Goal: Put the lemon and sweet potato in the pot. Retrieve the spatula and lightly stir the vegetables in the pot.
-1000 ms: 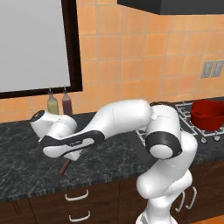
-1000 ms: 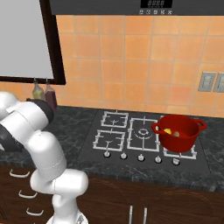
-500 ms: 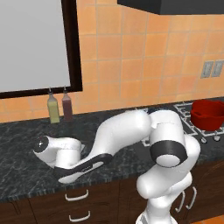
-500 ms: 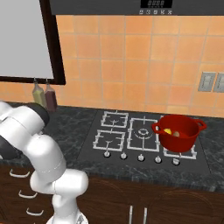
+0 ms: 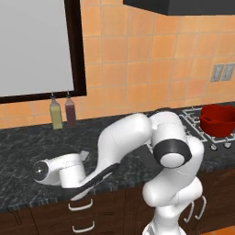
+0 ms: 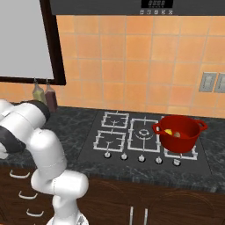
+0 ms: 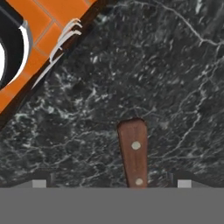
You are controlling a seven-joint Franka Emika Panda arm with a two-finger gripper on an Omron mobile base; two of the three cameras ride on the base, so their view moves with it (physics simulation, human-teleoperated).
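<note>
Here the hob (image 6: 139, 138) serves as the landmark: it is set into the dark speckled bench (image 6: 83, 124), and the red pot (image 6: 179, 133) stands on its front right burner. Inside the pot the lemon (image 6: 168, 132) lies toward the left wall, with the sweet potato (image 6: 177, 134) just beside it on the right; whether the two touch cannot be told. In the left base view the pot (image 5: 218, 120) sits at the hob's near corner, at the far right.

Well to the left of the hob, the arm reaches low over the front part of the bench, its hand (image 5: 59, 170) down near the bench edge above the drawer handles (image 5: 81, 205). A small grey piece (image 5: 84, 155) juts out just beyond the hand; what it is cannot be told.

In the hand view the spatula (image 7: 134, 158) shows as a reddish-brown wooden handle with two pale rivets, lying on the bench and running up from between the two fingers (image 7: 39, 183). The fingers stand apart on either side of the handle, with clear gaps to it, so they are spread and not pinching it. The blade is hidden.

Two bottles (image 6: 44, 96) stand against the tiled wall, left of the hob, beneath a dark-framed window.
</note>
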